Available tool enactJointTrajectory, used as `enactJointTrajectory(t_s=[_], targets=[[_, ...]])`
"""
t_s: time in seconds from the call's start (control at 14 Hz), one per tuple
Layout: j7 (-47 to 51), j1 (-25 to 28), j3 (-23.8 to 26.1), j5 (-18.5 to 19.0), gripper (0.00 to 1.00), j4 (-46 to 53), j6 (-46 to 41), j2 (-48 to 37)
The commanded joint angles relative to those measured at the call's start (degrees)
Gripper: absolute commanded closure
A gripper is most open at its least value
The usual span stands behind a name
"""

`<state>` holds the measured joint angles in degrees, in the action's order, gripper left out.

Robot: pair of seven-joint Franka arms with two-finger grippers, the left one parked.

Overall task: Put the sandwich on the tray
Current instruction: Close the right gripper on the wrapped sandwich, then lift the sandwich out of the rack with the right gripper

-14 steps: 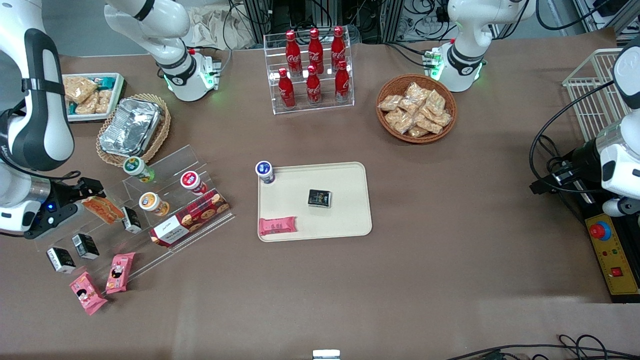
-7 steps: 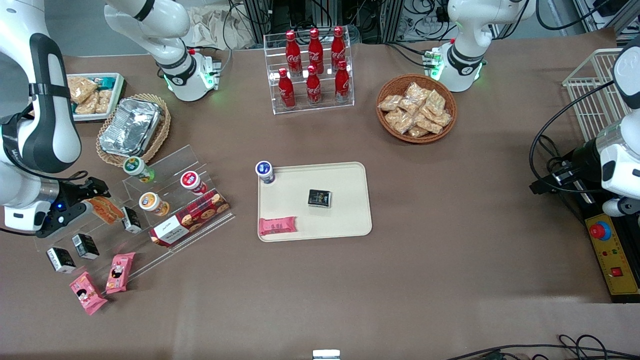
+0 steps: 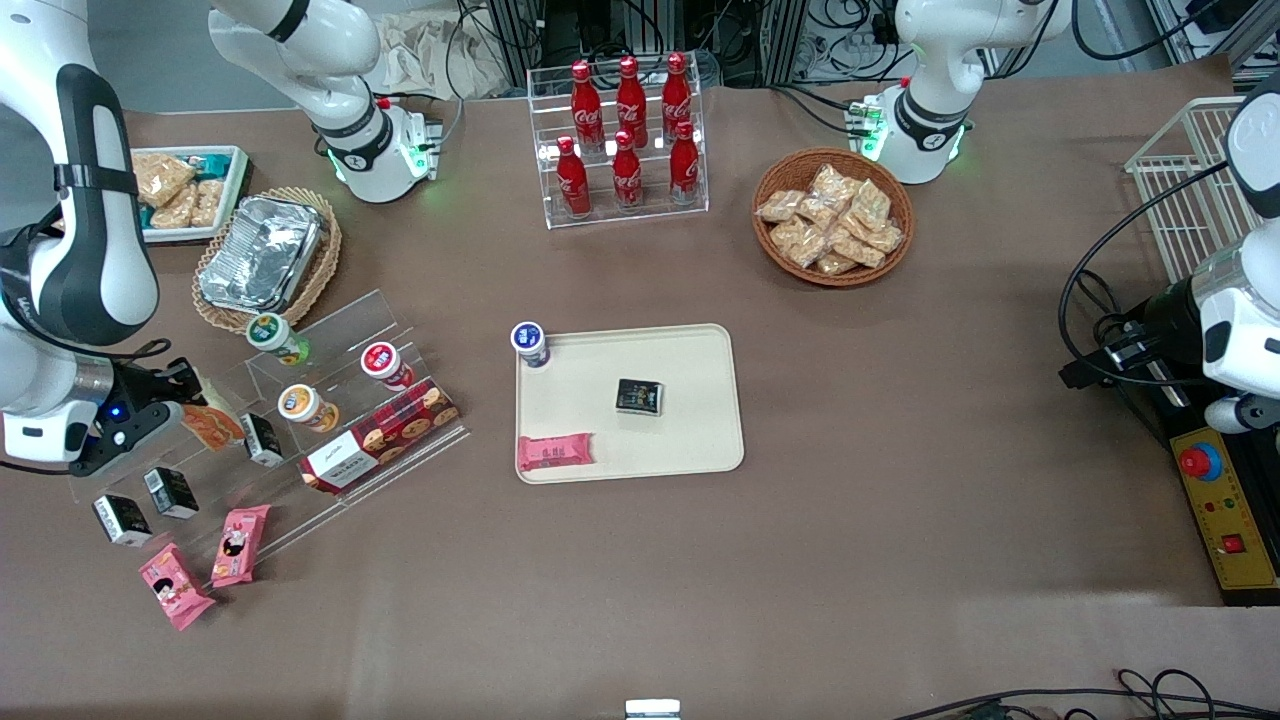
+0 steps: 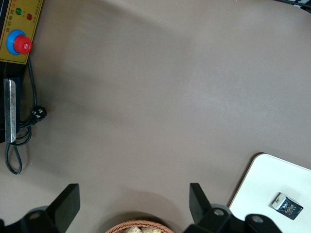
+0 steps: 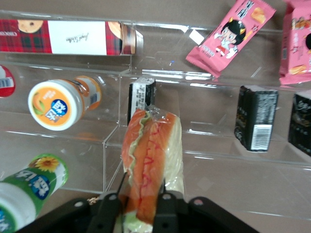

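Over the last second I watched the claw point(image 3: 185, 405) close on the sandwich point(image 3: 212, 424), tipping it more onto its edge. In the wrist view the fingers point(image 5: 111, 209) pinched the sandwich point(image 5: 151, 167) at its end, above the clear rack point(image 5: 204, 141). I judged the grasp still closing and the lift not yet begun; the tray point(image 3: 690, 445) waited well apart, mid-counter.
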<state>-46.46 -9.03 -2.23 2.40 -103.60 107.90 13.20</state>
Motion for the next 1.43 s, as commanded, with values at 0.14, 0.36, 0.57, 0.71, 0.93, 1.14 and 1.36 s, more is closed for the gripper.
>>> enactJointTrajectory(t_s=[0.14, 0.36, 0.57, 0.71, 0.93, 1.14, 1.36], targets=[[-0.56, 3.39, 0.3, 2.17, 0.95, 14.8, -14.09, 1.13], [-0.74, 8.93, 0.47, 1.83, 0.95, 18.69, -17.1, 0.6], [-4.33, 12.28, 6.68, 0.42, 0.95, 19.66, -17.9, 0.42], [-4.87, 12.29, 13.1, -0.46, 0.95, 20.37, -16.85, 1.65], [-4.34, 13.59, 17.08, -9.14, 0.95, 20.28, -10.37, 5.77], [-3.91, 19.99, 17.44, -11.09, 0.95, 20.37, 1.92, 11.83], [2.56, 27.91, 17.17, -10.31, 0.95, 20.37, 12.22, 17.28]])
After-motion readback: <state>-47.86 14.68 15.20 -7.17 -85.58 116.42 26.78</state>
